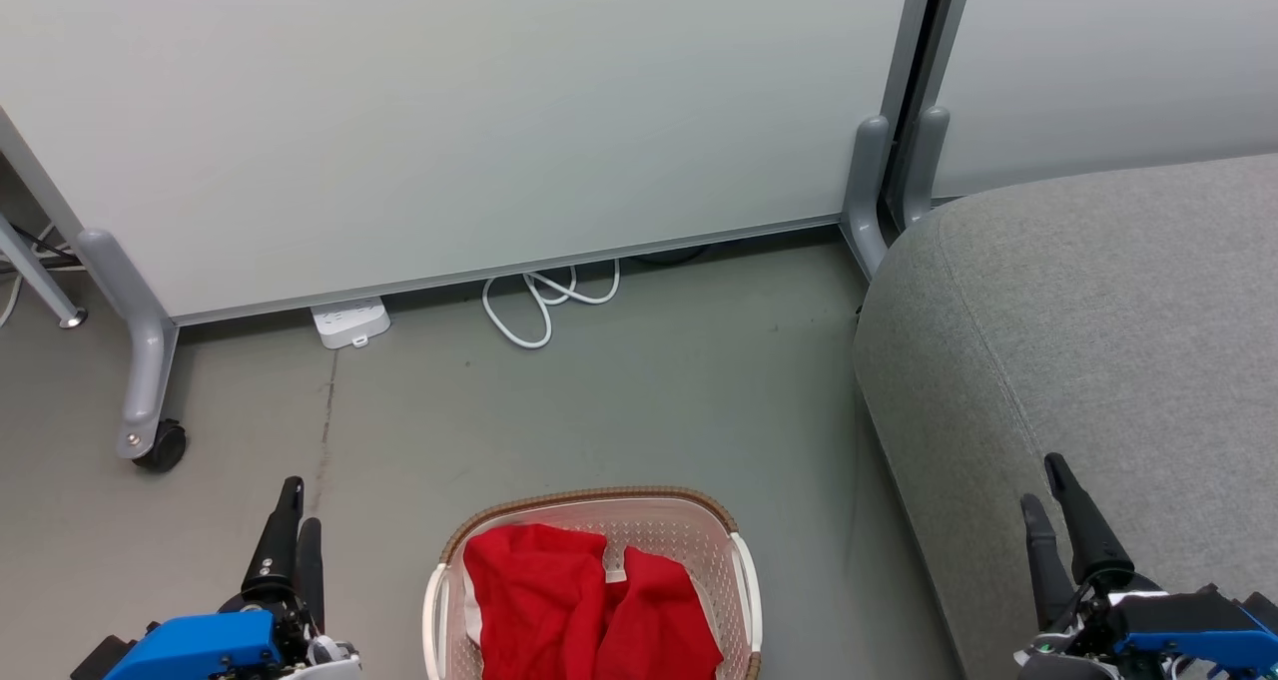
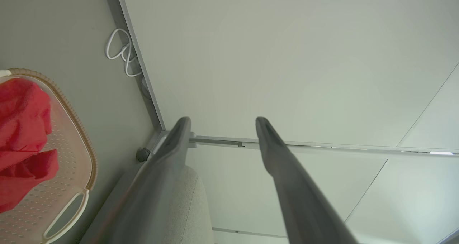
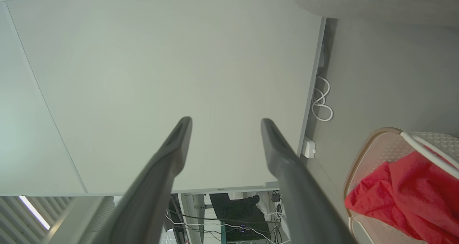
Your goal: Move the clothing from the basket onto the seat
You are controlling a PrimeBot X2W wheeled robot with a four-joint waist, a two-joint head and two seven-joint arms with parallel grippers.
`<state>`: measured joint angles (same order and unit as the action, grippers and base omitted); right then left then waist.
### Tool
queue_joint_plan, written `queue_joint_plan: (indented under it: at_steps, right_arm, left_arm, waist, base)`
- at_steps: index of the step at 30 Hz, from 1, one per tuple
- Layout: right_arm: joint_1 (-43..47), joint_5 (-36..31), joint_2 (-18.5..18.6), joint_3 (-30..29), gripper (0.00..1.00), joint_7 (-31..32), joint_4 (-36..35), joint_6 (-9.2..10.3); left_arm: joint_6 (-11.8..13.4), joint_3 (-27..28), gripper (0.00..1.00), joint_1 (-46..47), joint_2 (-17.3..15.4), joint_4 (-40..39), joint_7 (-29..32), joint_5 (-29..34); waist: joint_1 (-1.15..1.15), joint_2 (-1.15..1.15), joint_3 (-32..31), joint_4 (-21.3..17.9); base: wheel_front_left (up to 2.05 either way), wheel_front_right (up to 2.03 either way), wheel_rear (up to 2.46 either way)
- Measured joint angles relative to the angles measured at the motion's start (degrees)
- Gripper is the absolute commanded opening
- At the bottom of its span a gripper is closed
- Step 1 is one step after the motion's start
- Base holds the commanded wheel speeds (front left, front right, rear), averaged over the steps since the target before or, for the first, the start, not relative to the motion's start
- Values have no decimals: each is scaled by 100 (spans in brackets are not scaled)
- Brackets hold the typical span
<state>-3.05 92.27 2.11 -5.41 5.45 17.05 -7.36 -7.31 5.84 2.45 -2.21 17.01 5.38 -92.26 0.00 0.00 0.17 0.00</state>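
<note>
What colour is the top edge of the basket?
Brown, with a woven look, on the basket; the head view shows it best.

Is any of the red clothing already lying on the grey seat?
No, the clothing lies in the basket on the floor, apart from the seat.

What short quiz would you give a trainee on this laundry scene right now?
1. True or false: the clothing already lies on the seat.
2. The basket stands on: A) the floor, B) the seat, C) a shelf.
3. Fill in: the left gripper and right gripper both stand ___, holding nothing.
Key: 1 false, the clothing is in the basket; 2 A; 3 open.
</note>
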Motion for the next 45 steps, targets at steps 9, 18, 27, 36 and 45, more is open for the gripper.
queue_joint_plan:
  at_steps: [9,18,27,36,45]
  right_arm:
    - [-26,-517,1,140,100,-255,19,0]
    - [-64,-1548,2,189,100,-474,37,-1]
    - [-135,-2747,4,267,100,-668,45,-1]
    - [-137,-3675,5,278,100,-762,27,-1]
    - [-138,-4377,12,303,100,-845,-58,-2]
  left_arm:
    - [122,-134,100,3,-2,-75,-252,515]
    - [275,-339,100,4,-5,-193,-464,1544]
    - [348,-550,100,4,-29,-229,-673,2736]
    - [399,-700,100,3,-51,-268,-855,3682]
    - [434,-813,100,3,-53,-278,-1016,4470]
  waist:
    - [0,0,-2,0]
    - [0,0,-2,10]
    - [0,0,-6,16]
    - [0,0,-11,13]
    - [0,0,-19,25]
  base:
    - [0,0,0]
    - [0,0,0]
    - [0,0,0]
    - [0,0,0]
    - [0,0,0]
